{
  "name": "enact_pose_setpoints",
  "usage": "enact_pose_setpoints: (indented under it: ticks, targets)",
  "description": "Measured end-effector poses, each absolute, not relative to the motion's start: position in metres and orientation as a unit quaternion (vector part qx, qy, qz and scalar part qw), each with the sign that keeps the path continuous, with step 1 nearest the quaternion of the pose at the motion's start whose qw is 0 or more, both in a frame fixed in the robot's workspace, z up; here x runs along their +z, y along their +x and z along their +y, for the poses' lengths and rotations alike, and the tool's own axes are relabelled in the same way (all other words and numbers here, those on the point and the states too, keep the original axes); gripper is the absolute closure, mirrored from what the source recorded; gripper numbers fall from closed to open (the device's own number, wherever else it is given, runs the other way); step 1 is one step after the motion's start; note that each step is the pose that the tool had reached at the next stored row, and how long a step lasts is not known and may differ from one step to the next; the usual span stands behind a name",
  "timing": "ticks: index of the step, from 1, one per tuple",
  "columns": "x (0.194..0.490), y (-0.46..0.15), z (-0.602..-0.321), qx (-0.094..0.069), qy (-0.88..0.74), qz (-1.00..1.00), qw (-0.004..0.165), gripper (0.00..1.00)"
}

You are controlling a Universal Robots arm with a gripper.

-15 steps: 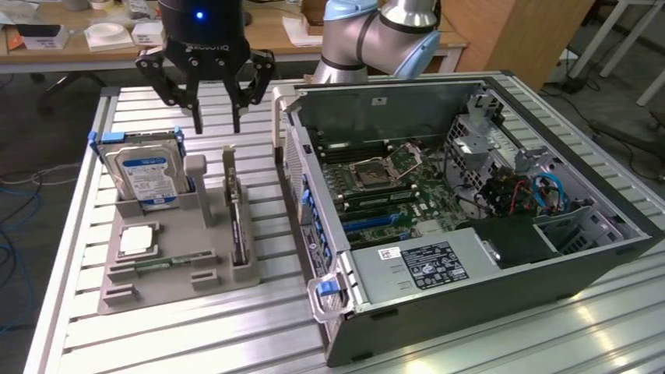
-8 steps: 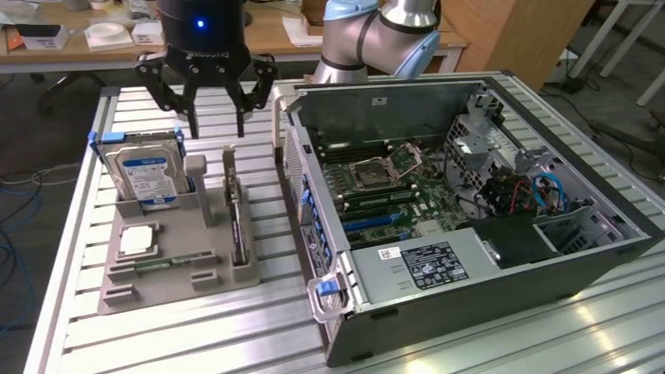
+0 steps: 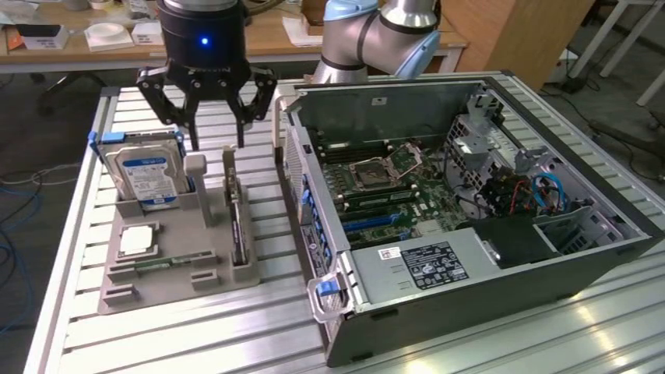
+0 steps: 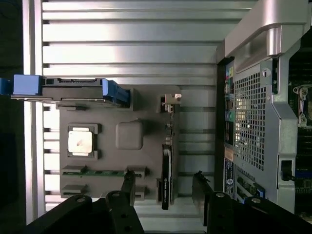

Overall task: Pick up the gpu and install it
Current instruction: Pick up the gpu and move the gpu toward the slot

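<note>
While my hand (image 3: pixel 216 145) hangs in the upper left of the exterior view, it is opened wide and it has hold of nothing. Below it, in the left half of that frame, a grey holder tray (image 3: pixel 177 269) lies on the slatted metal worktop (image 3: pixel 208 335). The gpu (image 3: pixel 238 230) stands in this tray on its long edge, in the slot on the side nearest to the computer case (image 3: pixel 468 273), and it runs from the middle left of the frame toward the lower left. I see it as a thin dark card, upright, and apart from my hand. From the wrist view the gpu (image 4: pixel 166 183) lies on the line between my two fingers (image 4: pixel 127 187), one finger to each side of it, with my hand (image 4: pixel 164 187) above it and without contact. Its silvery bracket (image 4: pixel 170 100) is at the end that is away from my fingers. Further to the exterior view's left, the hard drive (image 3: pixel 146 175) with the blue and white label stands upright in the same tray, near the gpu but not touching it. Lower in the frame, a square processor chip (image 3: pixel 138 240) lies flat, and a narrow green memory stick (image 3: pixel 167 263) stands on its long edge just below it. The computer case stands open on the exterior view's right, and its motherboard (image 3: pixel 385 179) is in view inside
</note>
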State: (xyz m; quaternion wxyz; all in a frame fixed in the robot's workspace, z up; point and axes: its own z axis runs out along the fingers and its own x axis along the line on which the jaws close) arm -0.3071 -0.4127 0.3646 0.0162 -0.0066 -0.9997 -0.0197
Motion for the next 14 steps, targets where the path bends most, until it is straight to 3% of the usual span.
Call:
enact_pose_setpoints:
  ticks: [14]
  targets:
    - [0.351, -0.307, -0.438, -0.019, 0.014, -1.0, 0.009, 0.41]
